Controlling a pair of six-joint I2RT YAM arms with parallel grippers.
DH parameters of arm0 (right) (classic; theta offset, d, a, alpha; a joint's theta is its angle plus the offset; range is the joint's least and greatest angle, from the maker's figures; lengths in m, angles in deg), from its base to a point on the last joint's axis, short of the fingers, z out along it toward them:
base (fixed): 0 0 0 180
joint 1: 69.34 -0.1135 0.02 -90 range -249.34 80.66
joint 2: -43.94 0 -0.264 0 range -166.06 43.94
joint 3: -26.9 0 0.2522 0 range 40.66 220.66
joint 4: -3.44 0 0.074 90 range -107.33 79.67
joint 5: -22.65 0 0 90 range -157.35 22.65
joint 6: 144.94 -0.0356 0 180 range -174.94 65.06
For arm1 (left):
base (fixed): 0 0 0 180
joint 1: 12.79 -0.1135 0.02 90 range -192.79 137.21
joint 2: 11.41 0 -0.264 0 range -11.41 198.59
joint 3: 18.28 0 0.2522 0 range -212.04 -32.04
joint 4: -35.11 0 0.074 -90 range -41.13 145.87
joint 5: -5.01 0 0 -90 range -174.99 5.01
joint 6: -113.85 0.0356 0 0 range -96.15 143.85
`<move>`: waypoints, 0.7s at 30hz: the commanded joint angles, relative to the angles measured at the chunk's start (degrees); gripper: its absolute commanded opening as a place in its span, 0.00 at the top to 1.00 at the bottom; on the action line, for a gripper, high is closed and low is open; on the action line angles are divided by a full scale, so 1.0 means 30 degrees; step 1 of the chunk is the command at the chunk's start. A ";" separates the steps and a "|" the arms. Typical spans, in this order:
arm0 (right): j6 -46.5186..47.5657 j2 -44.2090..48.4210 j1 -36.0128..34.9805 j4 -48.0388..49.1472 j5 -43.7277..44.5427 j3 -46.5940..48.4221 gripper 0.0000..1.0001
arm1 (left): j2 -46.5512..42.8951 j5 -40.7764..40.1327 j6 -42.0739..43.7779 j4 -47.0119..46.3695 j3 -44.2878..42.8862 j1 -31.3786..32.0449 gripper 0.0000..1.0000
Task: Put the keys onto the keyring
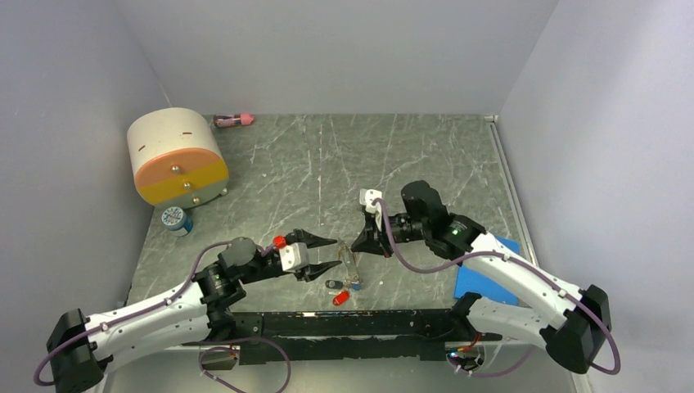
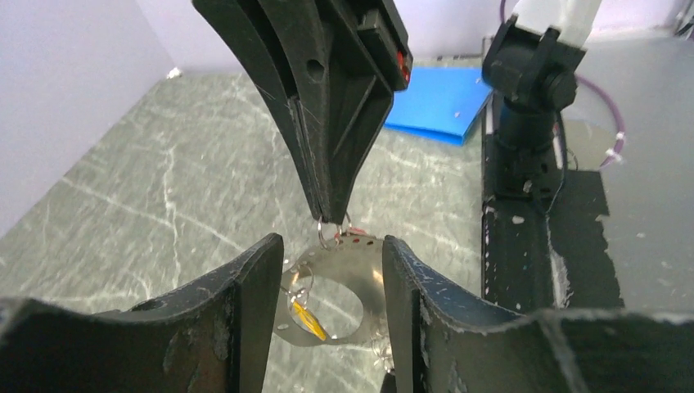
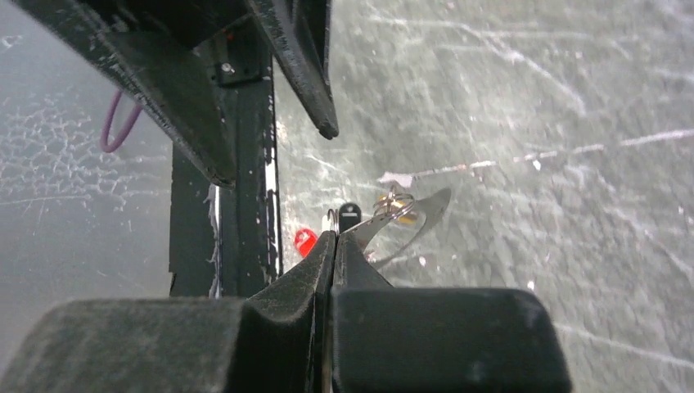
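The keyring (image 2: 340, 264), a flat silvery plate with a big hole, hangs well above the table, with a brass-coloured key (image 2: 308, 318) dangling at the hole. My right gripper (image 3: 334, 239) is shut on the keyring (image 3: 413, 213) at its rim, beside a small wire ring. The left gripper (image 2: 331, 246) is open, one finger on each side of the plate. In the top view the left gripper (image 1: 327, 254) faces the right gripper (image 1: 353, 246). On the table below lie a red-headed key (image 1: 340, 300) and a dark-headed key (image 1: 334, 284). A red-headed key (image 3: 304, 240) shows in the right wrist view.
A cream-and-orange drum (image 1: 176, 155) stands at the back left, with a small blue-and-white pot (image 1: 176, 220) in front of it. A pink object (image 1: 234, 120) lies by the back wall. A blue pad (image 1: 488, 277) lies at the right. A black bar (image 1: 368, 323) runs along the near edge.
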 commanded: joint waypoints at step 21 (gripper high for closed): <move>0.1774 -0.4520 -0.3270 -0.8062 0.5974 0.6346 1.00 | 0.3015 0.0351 0.1887 0.3791 -0.2914 0.0041 0.57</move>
